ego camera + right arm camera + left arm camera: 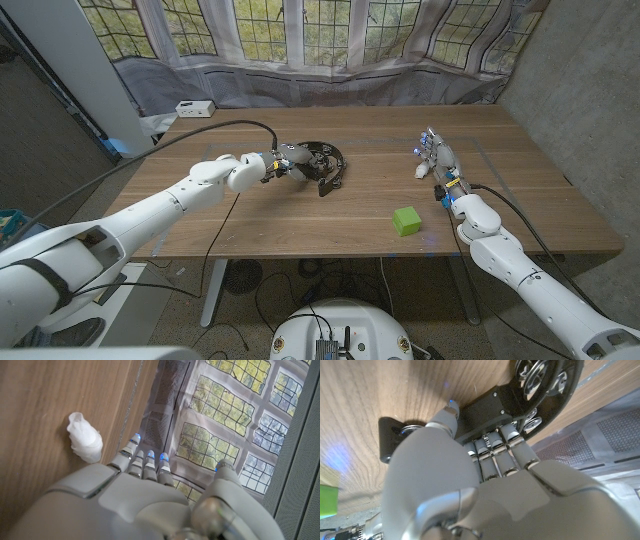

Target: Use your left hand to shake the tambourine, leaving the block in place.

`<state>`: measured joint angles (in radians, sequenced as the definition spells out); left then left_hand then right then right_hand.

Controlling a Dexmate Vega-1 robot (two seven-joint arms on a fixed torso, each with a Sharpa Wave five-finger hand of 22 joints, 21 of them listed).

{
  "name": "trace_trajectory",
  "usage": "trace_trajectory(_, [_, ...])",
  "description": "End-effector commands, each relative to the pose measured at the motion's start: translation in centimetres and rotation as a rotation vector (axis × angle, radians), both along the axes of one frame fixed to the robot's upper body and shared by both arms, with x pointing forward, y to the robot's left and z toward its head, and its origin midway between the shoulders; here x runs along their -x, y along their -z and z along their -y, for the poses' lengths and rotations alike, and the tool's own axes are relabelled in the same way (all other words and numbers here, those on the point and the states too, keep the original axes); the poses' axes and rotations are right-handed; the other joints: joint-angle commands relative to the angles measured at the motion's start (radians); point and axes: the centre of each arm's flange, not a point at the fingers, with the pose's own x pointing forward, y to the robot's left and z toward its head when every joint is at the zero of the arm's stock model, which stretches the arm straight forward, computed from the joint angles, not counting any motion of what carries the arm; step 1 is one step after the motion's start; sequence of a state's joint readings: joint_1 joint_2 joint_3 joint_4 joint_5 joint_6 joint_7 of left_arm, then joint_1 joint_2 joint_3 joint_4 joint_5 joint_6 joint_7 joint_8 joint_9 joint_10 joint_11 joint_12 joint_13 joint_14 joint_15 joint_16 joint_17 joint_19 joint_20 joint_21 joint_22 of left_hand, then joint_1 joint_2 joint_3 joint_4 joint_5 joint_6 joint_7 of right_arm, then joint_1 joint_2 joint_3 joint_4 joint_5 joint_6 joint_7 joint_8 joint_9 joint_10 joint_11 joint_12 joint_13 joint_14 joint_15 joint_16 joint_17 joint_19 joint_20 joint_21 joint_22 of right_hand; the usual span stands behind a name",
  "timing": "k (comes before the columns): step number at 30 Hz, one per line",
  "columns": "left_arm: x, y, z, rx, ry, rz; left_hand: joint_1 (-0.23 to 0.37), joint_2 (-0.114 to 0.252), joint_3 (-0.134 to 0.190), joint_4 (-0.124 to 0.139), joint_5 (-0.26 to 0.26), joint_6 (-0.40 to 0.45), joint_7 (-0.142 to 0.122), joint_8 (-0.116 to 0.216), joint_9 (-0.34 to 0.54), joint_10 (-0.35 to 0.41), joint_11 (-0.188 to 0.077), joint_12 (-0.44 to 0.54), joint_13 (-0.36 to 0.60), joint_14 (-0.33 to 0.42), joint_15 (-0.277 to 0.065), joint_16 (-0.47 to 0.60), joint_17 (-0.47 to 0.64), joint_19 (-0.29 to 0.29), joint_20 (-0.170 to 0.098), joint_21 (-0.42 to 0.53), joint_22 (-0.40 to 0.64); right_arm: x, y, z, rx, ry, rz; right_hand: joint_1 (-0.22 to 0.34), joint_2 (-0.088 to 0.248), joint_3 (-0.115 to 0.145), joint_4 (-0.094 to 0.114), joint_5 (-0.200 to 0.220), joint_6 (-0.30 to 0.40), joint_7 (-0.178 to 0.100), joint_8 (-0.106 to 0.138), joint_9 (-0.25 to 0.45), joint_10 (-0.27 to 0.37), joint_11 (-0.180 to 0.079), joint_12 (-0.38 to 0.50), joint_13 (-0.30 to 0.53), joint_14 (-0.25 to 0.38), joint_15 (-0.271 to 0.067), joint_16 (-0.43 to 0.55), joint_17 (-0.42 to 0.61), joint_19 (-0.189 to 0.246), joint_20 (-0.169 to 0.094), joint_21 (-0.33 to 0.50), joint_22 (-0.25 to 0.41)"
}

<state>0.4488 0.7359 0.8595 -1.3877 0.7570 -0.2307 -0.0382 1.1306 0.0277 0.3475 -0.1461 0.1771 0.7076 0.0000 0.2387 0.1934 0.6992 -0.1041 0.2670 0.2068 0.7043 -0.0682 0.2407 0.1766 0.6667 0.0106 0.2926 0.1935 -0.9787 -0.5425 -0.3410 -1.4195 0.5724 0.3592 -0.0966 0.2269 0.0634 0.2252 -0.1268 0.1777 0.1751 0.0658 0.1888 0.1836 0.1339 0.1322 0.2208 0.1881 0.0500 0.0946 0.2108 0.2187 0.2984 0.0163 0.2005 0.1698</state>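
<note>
Black round tambourine [322, 160] with silver jingles, lying on the wooden table [300, 225] toward the far middle, left of centre. Left hand [281, 165] at its near-left rim, fingers [506, 447] partly closed over the black frame and thumb against the frame's side in the left wrist view, not yet gripping the tambourine [540, 390]. Underside of the frame hidden beneath the fingers; whether the instrument sits flat or slightly raised cannot be told, though apparently tilted a little in the head view. Much of the ring cut off at the wrist picture's edge, only a few jingle pairs visible.

Small green cube block [405, 220] on the table near the front edge, right of centre, well apart from the tambourine and from both hands. A sliver of green [327, 500] at the edge of the left wrist view, probably the same block, mostly cut off.

Right hand [432, 156] at the table's right side, holding nothing, fingers [145, 462] extended and slightly apart. Palm side hidden. Crumpled white scrap [84, 437] on the wood just beside those fingers, too shapeless to identify.

Leaded window panes behind a grey mesh curtain beyond the table's far edge.
</note>
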Motion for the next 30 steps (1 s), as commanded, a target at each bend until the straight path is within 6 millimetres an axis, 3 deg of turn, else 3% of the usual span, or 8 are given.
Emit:
trace_trajectory(1, [-0.5, -0.1, -0.7, 0.022, -0.015, 0.005, 0.003, 0.007, -0.004, -0.002, -0.001, 0.013, 0.001, 0.005, 0.001, 0.009, -0.002, 0.004, 0.005, 0.003, -0.045, -0.003, -0.001, 0.005, 0.0, 0.004, 0.002, -0.3, -0.1, -0.3, 0.006, -0.002, -0.009, 0.009, 0.0, 0.001, -0.003, 0.002, 0.0, -0.003, 0.001, 0.002, 0.007, 0.002, -0.006, 0.005, 0.003, 0.002, 0.0, 0.002, 0.005, -0.002, -0.002, 0.004])
trace_trajectory(15, [-0.9, 0.6, -0.3, 0.051, 0.001, -0.021, 0.007, 0.013, -0.001, -0.003, 0.001, 0.031, 0.003, 0.006, 0.002, 0.024, 0.006, 0.004, 0.005, 0.013, -0.042, -0.011, -0.003, 0.001, 0.006, 0.004, 0.003, -0.1, 0.0, -0.2, 0.002, -0.003, -0.008, 0.009, -0.001, 0.0, -0.003, 0.002, -0.001, -0.003, 0.001, 0.002, 0.007, 0.003, -0.007, 0.005, 0.004, 0.002, -0.001, 0.002, 0.004, -0.002, -0.003, 0.004])
trace_trajectory(22, [-1.0, 1.2, 0.1, 0.083, 0.019, -0.046, 0.018, 0.023, 0.006, -0.007, 0.002, 0.056, -0.001, 0.009, 0.002, 0.048, 0.007, 0.007, 0.005, 0.037, -0.052, -0.013, -0.003, 0.014, -0.004, 0.01, 0.003, 0.1, 0.1, -0.1, 0.0, -0.003, -0.003, 0.009, 0.0, 0.001, -0.003, 0.002, -0.001, -0.004, 0.001, 0.002, 0.007, 0.004, -0.007, 0.005, 0.006, 0.002, 0.0, 0.002, 0.006, -0.001, -0.002, 0.004])
trace_trajectory(30, [-1.2, 1.7, 0.1, 0.105, 0.011, -0.096, 0.062, 0.062, 0.037, -0.018, 0.002, 0.131, 0.014, 0.018, 0.003, 0.132, 0.002, 0.02, 0.007, 0.156, -0.078, 0.001, -0.001, 0.11, -0.018, 0.054, 0.005, 0.1, 0.4, -0.1, 0.001, -0.005, -0.005, 0.009, 0.0, 0.0, -0.003, 0.002, 0.0, -0.006, 0.001, 0.002, 0.008, 0.004, -0.007, 0.005, 0.007, 0.003, 0.0, 0.002, 0.007, 0.001, -0.002, 0.004])
